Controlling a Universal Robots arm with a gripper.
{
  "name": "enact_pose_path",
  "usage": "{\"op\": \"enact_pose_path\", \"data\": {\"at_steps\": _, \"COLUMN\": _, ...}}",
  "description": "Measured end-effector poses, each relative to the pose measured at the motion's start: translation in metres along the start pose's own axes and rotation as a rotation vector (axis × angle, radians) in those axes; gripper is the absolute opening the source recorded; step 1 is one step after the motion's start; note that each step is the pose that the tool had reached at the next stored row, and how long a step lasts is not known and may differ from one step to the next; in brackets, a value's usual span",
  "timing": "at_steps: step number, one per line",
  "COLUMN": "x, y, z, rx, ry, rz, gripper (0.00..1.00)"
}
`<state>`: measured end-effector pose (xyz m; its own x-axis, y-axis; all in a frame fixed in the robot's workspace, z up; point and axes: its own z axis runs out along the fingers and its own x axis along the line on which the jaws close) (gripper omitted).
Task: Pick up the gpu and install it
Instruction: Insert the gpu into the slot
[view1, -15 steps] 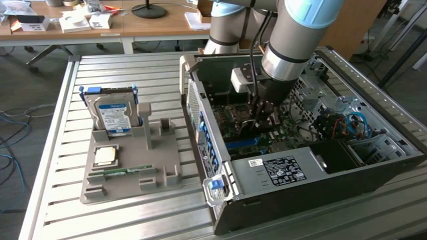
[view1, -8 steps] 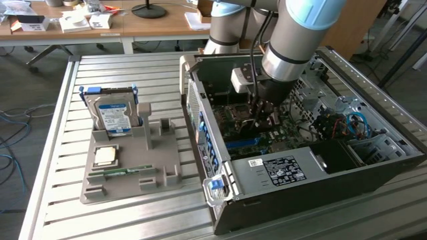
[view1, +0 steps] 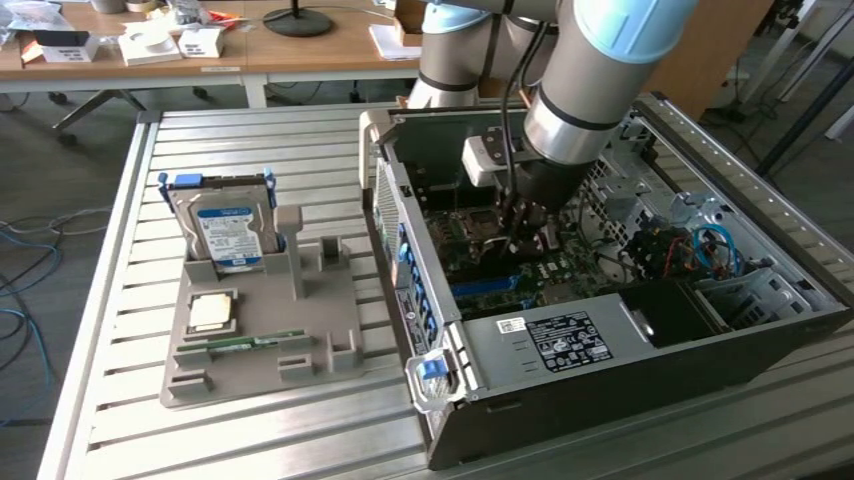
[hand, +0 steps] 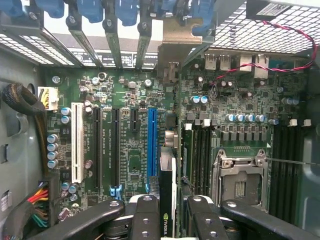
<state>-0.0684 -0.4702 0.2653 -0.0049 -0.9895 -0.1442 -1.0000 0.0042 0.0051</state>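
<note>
Inside the open computer case (view1: 641, 360) on the slatted desk (view1: 267, 130), the pincer (hand: 172, 220) pinches the gpu (hand: 167, 192) edge-on between its fingers (hand: 145, 215), over the motherboard (hand: 125, 150) and just beside the blue expansion slot (hand: 152, 145). Outside the case, a hard drive (view1: 230, 230) stands upright in a grey holder (view1: 334, 300).

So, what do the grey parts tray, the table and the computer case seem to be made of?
The tray looks like matte grey plastic: uniform dull colour, blocky moulded shapes. The table seems bare aluminium: pale, slightly shiny ribbed slats. The computer case appears to be sheet metal, perhaps steel: black outside, unpainted grey inside with punched holes.
</note>
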Motion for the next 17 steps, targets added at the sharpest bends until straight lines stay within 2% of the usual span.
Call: {"op": "enact_pose_path", "data": {"at_steps": 17, "x": 0.0024, "y": 0.0000, "z": -0.0004, "rx": 0.0003, "ry": -0.0385, "rz": 0.003, "gripper": 0.26}}
